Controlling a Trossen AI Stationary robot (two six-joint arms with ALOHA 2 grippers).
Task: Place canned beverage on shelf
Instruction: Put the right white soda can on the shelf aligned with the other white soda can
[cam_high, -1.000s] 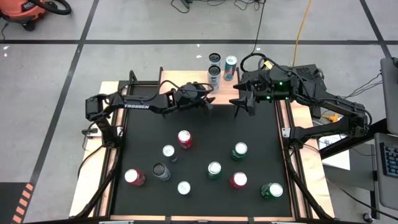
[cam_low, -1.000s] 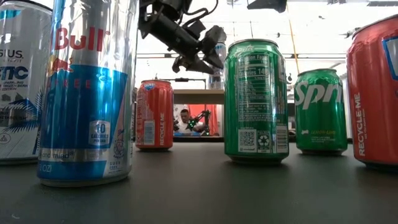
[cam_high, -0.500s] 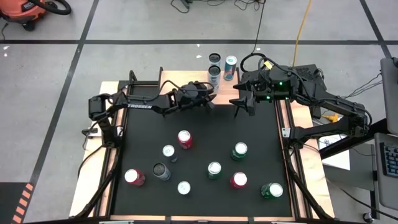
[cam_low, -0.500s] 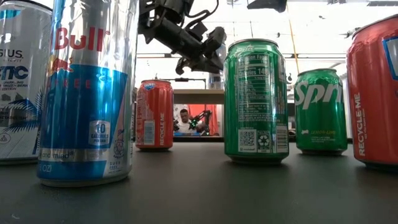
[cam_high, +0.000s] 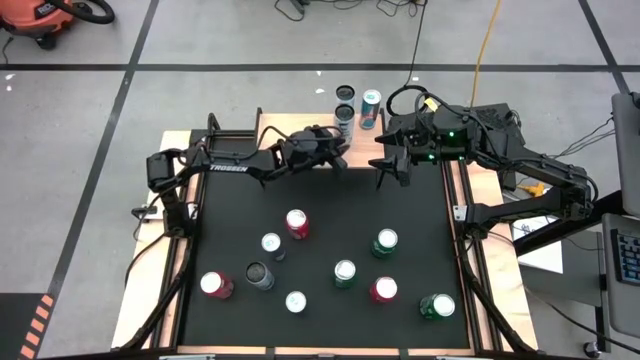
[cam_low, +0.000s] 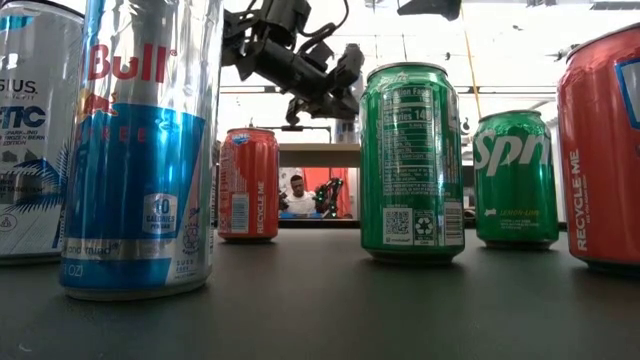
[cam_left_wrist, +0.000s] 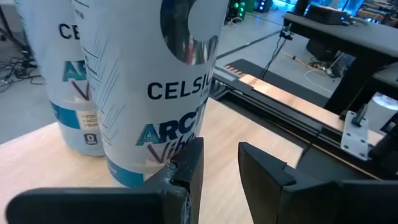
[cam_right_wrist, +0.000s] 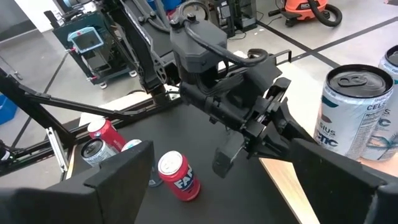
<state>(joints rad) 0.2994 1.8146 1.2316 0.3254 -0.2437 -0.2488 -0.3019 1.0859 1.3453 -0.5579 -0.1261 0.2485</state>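
Your left wrist view alone shows left tool (cam_left_wrist: 217, 165) narrow, empty, beside Celsius can (cam_left_wrist: 158, 87) on shelf (cam_left_wrist: 249, 134); right tool (cam_high: 385, 162) wide.

You have a black table (cam_high: 320, 210) with a light-wood shelf (cam_high: 300, 128) along its far edge. On the shelf stand three cans at its right end – two white ones (cam_high: 345, 120) one behind the other and a teal one (cam_high: 371, 108) beside them. On the table itself you see nine cans standing well apart – three red (cam_high: 297, 223), three green (cam_high: 386, 242), two silver-topped (cam_high: 271, 243) and a dark one (cam_high: 259, 276). Pale wooden boards (cam_high: 150, 290) show along the table's left and right sides
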